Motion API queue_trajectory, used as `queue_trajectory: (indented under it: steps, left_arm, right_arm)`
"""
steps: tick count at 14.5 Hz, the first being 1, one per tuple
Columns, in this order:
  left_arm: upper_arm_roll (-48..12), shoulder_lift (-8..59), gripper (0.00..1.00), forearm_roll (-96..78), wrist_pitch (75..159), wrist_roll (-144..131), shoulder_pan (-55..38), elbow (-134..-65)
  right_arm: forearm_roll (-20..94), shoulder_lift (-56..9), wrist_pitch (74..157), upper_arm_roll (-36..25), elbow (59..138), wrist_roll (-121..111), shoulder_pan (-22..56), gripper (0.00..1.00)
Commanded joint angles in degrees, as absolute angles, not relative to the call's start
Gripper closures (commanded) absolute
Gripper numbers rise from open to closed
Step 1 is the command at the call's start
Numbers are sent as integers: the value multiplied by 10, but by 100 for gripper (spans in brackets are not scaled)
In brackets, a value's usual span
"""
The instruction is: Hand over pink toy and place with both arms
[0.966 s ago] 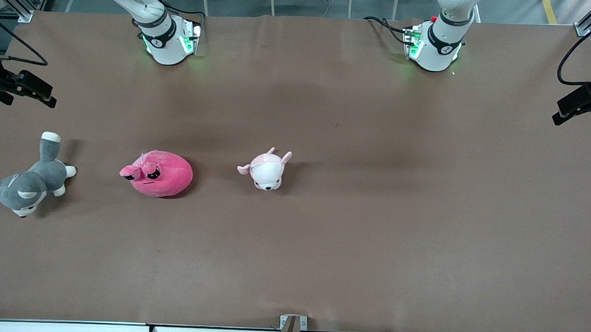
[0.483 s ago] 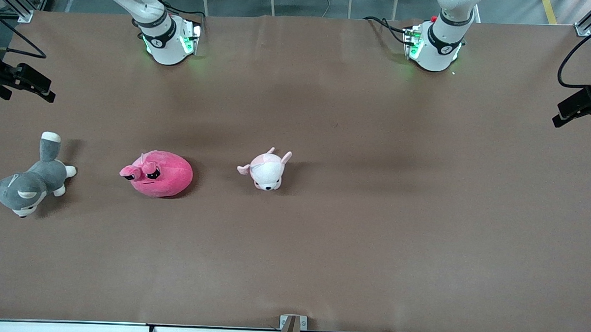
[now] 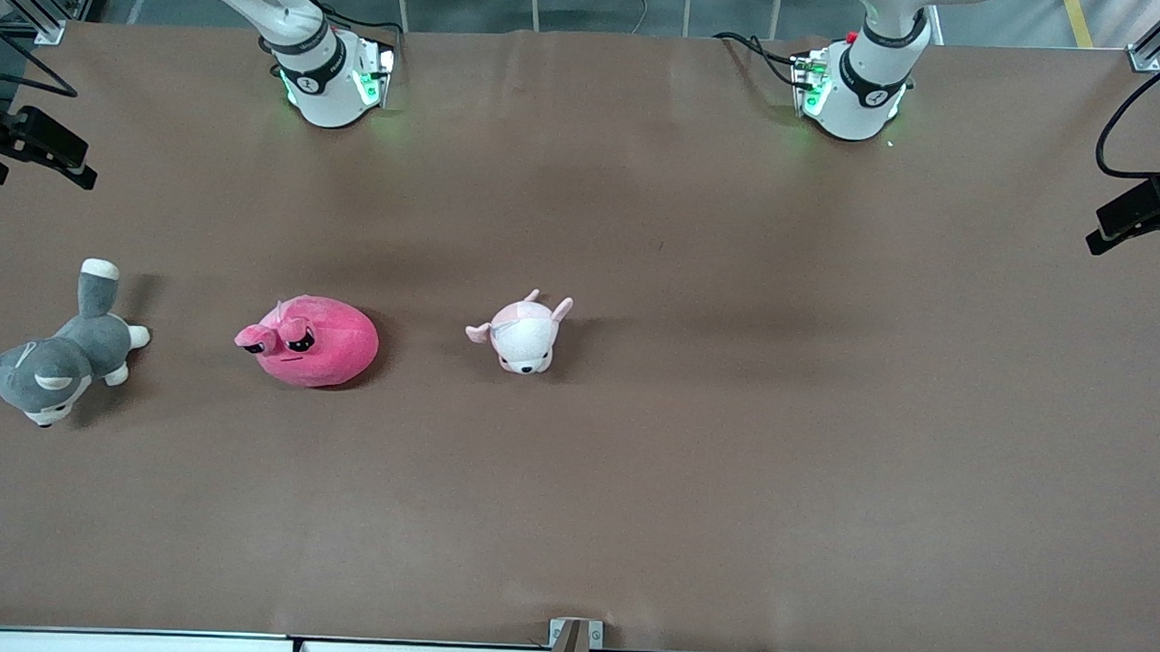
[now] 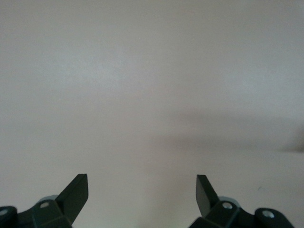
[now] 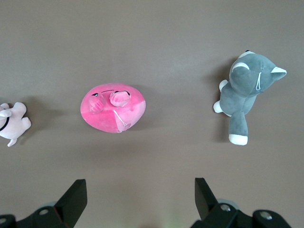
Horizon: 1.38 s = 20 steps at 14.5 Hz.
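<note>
The pink toy (image 3: 314, 341), a round magenta plush with dark droopy eyes, lies on the brown table toward the right arm's end. It also shows in the right wrist view (image 5: 114, 108). My right gripper (image 5: 140, 190) is open and empty, high above the table, and looks down on the toy. My left gripper (image 4: 142, 183) is open and empty, with only bare table surface under it. Both arm bases (image 3: 328, 81) (image 3: 854, 89) stand at the table's edge farthest from the front camera.
A small pale pink-and-white plush (image 3: 522, 336) lies beside the pink toy, toward the table's middle. A grey-and-white plush dog (image 3: 53, 361) lies at the right arm's end. Both show in the right wrist view (image 5: 13, 122) (image 5: 244, 92).
The toys have not moved. The black hand at the right arm's edge of the front view has drifted toward the robots' bases. The one at the left arm's edge shifted slightly.
</note>
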<state>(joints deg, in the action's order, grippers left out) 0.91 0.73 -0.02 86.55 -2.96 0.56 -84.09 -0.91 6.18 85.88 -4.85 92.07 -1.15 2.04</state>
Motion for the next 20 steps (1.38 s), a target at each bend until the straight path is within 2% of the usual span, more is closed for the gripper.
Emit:
queue_trajectory:
  steps: [1, 20]
  left_arm:
    - [21, 7, 0, 2, 864, -25, -6, -833]
    - [14, 4, 0, -3, 865, -18, -4, -832]
  right_arm:
    - [14, 63, 853, -50, 918, -14, 17, 0]
    - [18, 47, 837, -51, 902, -16, 19, 0]
